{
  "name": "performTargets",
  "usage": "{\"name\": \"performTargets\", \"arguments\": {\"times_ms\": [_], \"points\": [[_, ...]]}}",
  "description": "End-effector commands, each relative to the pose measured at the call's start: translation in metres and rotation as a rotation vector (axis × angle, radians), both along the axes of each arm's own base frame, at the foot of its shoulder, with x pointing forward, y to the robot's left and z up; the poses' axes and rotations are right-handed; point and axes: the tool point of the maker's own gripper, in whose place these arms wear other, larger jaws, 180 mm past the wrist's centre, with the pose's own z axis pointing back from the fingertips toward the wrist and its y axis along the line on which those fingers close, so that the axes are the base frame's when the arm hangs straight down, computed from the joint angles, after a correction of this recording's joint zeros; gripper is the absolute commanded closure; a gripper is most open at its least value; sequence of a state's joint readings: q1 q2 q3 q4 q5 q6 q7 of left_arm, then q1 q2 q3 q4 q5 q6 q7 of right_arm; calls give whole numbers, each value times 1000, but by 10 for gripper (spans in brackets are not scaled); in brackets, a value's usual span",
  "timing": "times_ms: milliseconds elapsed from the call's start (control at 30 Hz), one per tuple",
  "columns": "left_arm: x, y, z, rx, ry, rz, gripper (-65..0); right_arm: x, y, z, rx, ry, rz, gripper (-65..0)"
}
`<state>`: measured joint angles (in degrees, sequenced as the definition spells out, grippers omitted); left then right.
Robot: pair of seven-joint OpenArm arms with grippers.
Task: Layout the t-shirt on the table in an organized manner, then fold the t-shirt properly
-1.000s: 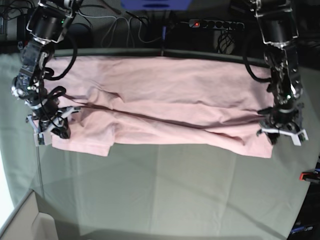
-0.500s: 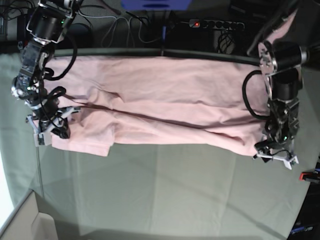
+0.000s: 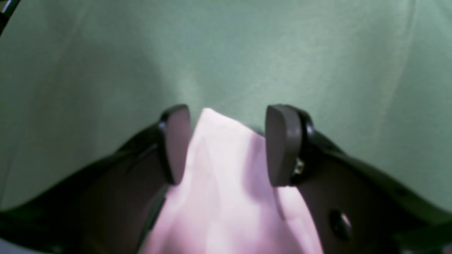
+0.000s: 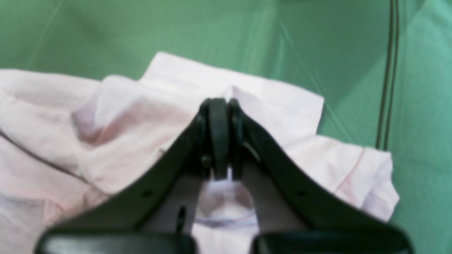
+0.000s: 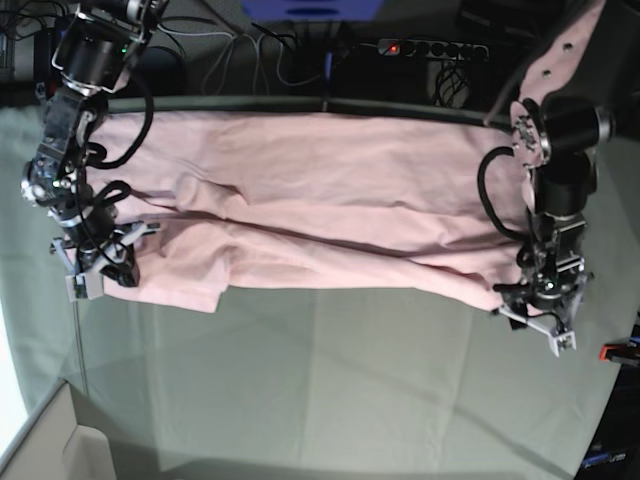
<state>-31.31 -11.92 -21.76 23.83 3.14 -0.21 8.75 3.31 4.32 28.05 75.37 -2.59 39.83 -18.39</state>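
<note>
The pale pink t-shirt (image 5: 330, 200) lies stretched sideways across the far half of the grey-green table (image 5: 330, 390), with a long crease through its middle. No lettering shows. My left gripper (image 5: 535, 322) is at the shirt's near right corner. In the left wrist view it (image 3: 227, 144) is open, with a corner of the shirt (image 3: 219, 197) between the pads (image 3: 282, 144). My right gripper (image 5: 92, 278) is at the shirt's near left corner. In the right wrist view it (image 4: 219, 106) is shut on a fold of the shirt (image 4: 123, 116).
A power strip (image 5: 432, 47) and cables (image 5: 250, 50) lie behind the table's far edge. A red clamp (image 5: 620, 351) sits at the right edge. A pale box corner (image 5: 40, 445) shows at the near left. A thin cable (image 4: 386, 88) crosses the cloth.
My left gripper has moved toward the table's near side and slightly inward, to the shirt's near right corner. My right gripper has shifted only slightly with its corner.
</note>
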Motion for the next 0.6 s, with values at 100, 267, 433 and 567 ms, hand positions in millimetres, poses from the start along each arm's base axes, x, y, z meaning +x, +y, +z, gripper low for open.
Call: {"name": "performTargets", "arguments": {"times_ms": [100,267,433,567], "points": [[-4,6,-6,-1,24,6,-332,10,-10,18,-17,-59,-1,0],[-8,5,-13,12,-3,2,-303,10,-11,18,-19,-58,-1,0],[-8,0,-14,16,-29,-3,-85,10,-12,18,-21,-58,-1,0],[-7,1,-13,16,-30,-2,-7,10,-12,18,-21,-58,-1,0]]}}
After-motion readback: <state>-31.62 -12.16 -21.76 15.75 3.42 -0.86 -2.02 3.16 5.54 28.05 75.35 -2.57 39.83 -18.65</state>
